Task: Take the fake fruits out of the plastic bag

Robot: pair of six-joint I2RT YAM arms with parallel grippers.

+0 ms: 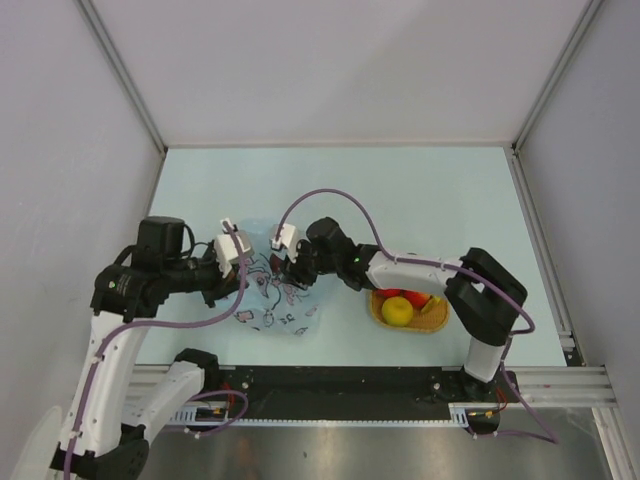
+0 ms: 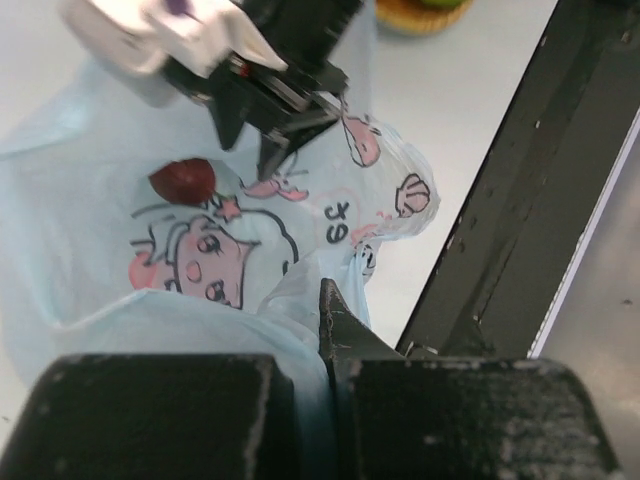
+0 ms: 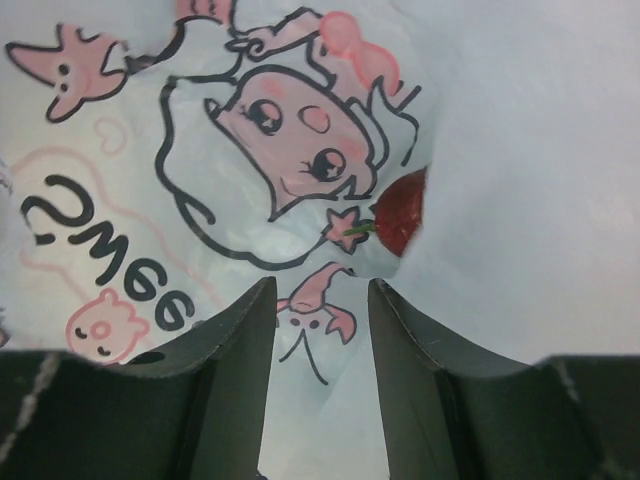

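- Plastic bag (image 1: 278, 300) lies crumpled on the pale blue surface (image 1: 400, 190), near the front edge and between the two arms. Its film is translucent light blue, and we see a cartoon face printed on it in dark lines and pink.
- Inside it we make out one red fruit (image 3: 400, 212) with a thin green stem. It shows dark through the film, just beside the cartoon face. We cannot tell whether more fruits lie deeper in the folds.
- The left claw (image 2: 322, 335) is pressed together on a fold of the bag's near edge. The light-blue film runs straight into it and rises away from it in a ridge.
- The right claw (image 3: 320, 295) hangs over the printed side of the bag and points down at it. Its jaws stand apart, and only the film with its pink print shows in the gap.
- From the right wrist view, the red fruit sits beyond the right-hand jaw tip, not between the jaws. We cannot tell whether the tips touch the film.
- To the right of the bag and apart from it, a woven basket stands on the surface, partly under the right arm.
- In that basket we see a yellow round fruit (image 1: 397, 311) with red ones (image 1: 392, 295) just behind it, all outside the bag.
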